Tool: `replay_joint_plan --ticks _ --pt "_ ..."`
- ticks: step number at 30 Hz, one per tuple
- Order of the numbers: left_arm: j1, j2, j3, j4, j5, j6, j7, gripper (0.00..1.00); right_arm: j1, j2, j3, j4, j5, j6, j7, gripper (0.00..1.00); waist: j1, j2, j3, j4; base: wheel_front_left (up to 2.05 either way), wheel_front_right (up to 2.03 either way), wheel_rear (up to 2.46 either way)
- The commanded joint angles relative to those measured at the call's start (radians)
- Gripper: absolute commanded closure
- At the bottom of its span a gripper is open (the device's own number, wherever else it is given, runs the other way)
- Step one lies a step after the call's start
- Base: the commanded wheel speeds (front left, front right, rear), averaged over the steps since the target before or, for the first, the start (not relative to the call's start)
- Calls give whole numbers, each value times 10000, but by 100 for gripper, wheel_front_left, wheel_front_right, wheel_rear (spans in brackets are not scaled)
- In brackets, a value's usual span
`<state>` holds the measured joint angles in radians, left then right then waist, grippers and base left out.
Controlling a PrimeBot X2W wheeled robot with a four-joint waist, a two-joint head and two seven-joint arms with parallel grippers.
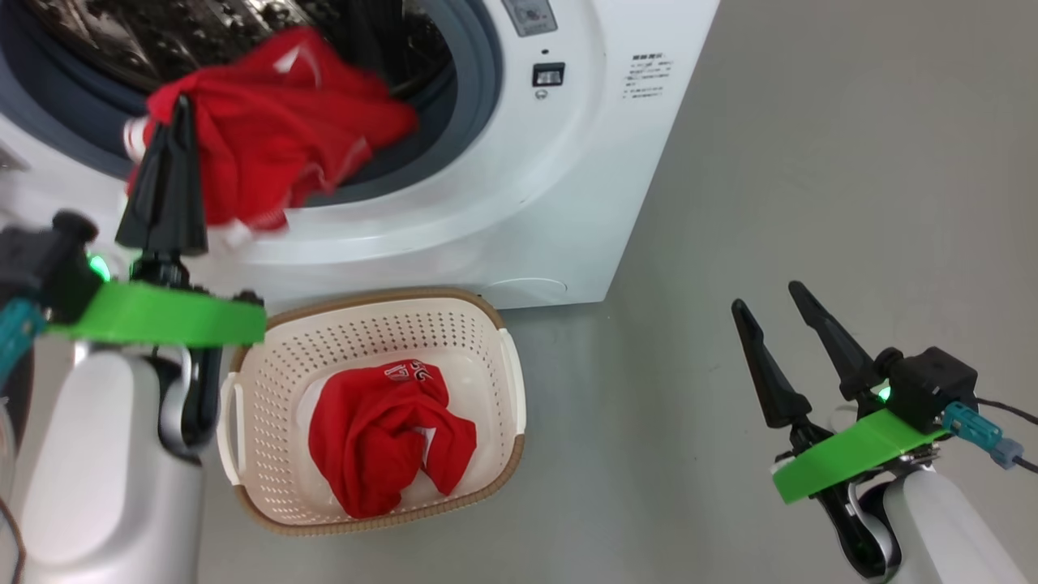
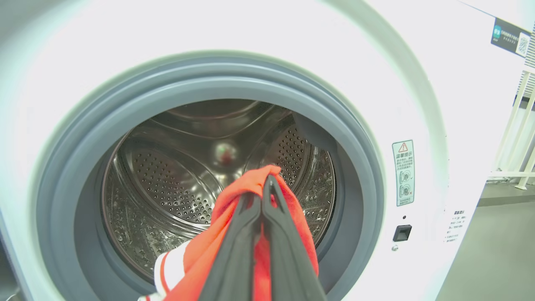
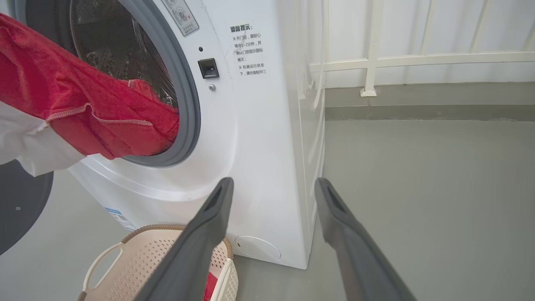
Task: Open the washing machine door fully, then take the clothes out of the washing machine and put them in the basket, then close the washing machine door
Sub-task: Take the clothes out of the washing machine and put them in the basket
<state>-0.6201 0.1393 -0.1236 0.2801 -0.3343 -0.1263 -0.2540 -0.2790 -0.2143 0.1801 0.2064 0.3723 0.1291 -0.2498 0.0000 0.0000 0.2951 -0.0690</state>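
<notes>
The white washing machine (image 1: 527, 203) stands with its drum (image 2: 175, 175) exposed. A red garment with white trim (image 1: 276, 122) hangs out over the grey gasket, and my left gripper (image 1: 182, 105) is shut on its upper fold just in front of the opening. The left wrist view shows the same gripper (image 2: 265, 179) pinching the red cloth (image 2: 301, 217). Below the opening sits the cream basket (image 1: 365, 298), holding another red garment (image 1: 381, 438). Off to the right, above the floor, my right gripper (image 1: 765, 294) is open and holds nothing. The door's dark edge (image 3: 21, 205) lies swung open at the left.
Grey floor (image 1: 811, 162) stretches to the right of the machine. A white railing (image 3: 372, 62) runs along the wall behind it. The basket (image 3: 138, 255) sits close against the machine's lower front.
</notes>
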Motion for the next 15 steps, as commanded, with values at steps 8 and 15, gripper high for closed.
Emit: replay_joint_plan --ticks 8,15 --pt "1346 263 408 -2828 68 415 112 100 314 -188 125 -274 144 16 -120 0 0 0 -196 216 0 0 0" --pt "2518 264 272 -4288 83 727 668 100 300 -221 196 -306 143 16 -120 0 0 0 -155 242 0 0 0"
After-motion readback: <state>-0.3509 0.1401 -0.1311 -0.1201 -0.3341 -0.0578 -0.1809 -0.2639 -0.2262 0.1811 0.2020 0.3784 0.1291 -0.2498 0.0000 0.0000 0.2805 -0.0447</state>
